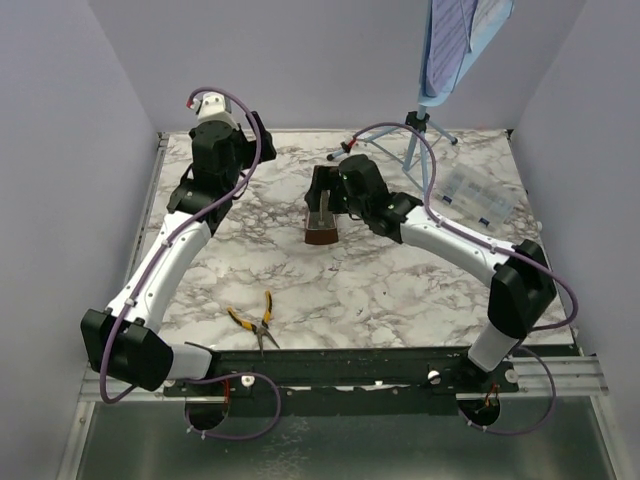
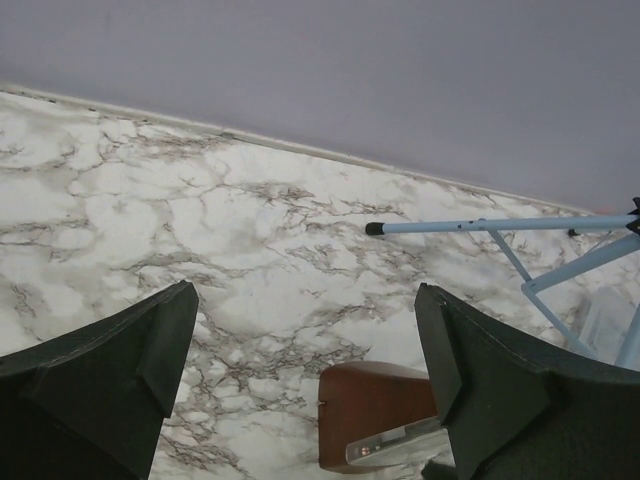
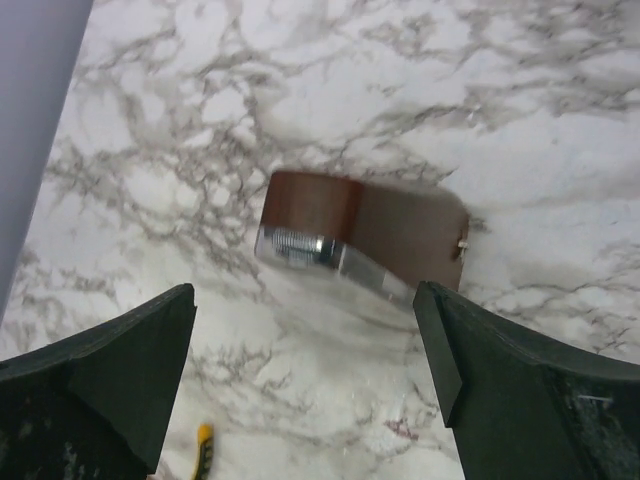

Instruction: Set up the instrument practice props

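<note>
Veined marble tabletop [image 1: 400, 290]; brown pyramid metronome [image 3: 400, 235] (glossy, silver face) under wide-spread right gripper [image 3: 302, 295]; left gripper [image 2: 305, 290] wide too.

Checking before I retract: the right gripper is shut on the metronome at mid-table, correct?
Not quite. The right gripper is open, not shut on the metronome at mid-table. The right wrist view shows its fingers spread wide.

music stand [image 1: 432, 92] and sheet [image 1: 452, 35] run off the top edge.
</note>
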Robot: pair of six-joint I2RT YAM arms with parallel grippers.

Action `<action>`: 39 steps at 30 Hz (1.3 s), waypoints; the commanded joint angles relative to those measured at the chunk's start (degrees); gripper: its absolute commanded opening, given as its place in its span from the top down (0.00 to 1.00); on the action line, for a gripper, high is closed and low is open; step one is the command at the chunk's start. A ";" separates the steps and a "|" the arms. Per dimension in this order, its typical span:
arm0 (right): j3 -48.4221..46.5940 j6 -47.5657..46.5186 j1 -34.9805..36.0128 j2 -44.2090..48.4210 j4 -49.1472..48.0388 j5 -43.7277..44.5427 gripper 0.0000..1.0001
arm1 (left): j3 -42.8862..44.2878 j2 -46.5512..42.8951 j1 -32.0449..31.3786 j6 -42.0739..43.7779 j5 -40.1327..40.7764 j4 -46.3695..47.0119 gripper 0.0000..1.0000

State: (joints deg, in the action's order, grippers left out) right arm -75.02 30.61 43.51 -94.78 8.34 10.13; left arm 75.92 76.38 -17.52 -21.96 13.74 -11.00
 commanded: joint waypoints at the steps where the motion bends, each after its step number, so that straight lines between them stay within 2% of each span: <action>1: -11.30 -0.18 0.46 -7.59 9.48 14.23 0.00 | -2.82 -1.15 -0.32 2.78 1.81 2.54 0.03; 7: -20.68 -0.86 1.55 -16.07 13.42 20.13 0.00 | -4.40 -1.34 -0.37 3.19 1.44 3.64 0.04; 10: -22.20 -0.93 2.08 -19.10 14.58 23.02 0.02 | -4.47 -0.73 -0.28 3.33 1.82 3.82 0.04; 12: -22.69 -1.36 2.20 -20.29 14.36 23.68 0.09 | -4.46 -0.71 -0.30 3.32 0.98 3.89 0.04; 13: -23.22 -1.52 2.28 -20.88 14.82 23.73 0.18 | -4.46 -0.73 -0.25 3.22 0.78 3.89 0.04; 15: -24.19 -1.61 2.50 -21.47 15.62 24.09 0.26 | -4.51 -0.62 -0.24 3.32 0.76 3.89 0.04; 21: -21.75 -1.16 2.84 -21.19 13.71 22.05 0.30 | -4.42 -0.49 0.29 2.60 -0.47 3.89 0.05; 24: -19.67 -0.57 2.81 -19.45 12.21 21.77 0.55 | -4.43 0.41 0.46 2.54 -0.78 3.88 0.05; 26: -15.81 -1.04 2.69 -16.67 8.10 20.43 0.67 | -4.29 0.90 0.40 2.21 -2.52 3.89 0.05; 30: -9.20 0.42 1.12 -10.22 3.34 13.84 0.97 | -4.18 2.07 0.51 1.73 -6.38 4.15 0.05; 31: -7.43 0.64 0.46 -8.26 1.59 11.96 1.00 | -3.99 2.62 0.61 1.42 -7.70 4.15 0.05; 36: 5.05 1.48 -6.78 2.26 -8.57 -4.84 1.00 | -2.82 5.47 0.64 0.35 -19.49 4.21 0.06; 39: 11.89 1.73 -13.10 7.94 -13.17 -16.21 1.00 | -2.08 8.74 0.64 -4.20 -26.71 4.50 0.07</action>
State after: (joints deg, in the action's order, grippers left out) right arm -69.08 30.79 37.52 -94.70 6.35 11.29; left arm 71.85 81.32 -17.19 -21.08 0.38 -7.68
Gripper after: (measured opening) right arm 0.597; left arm 0.936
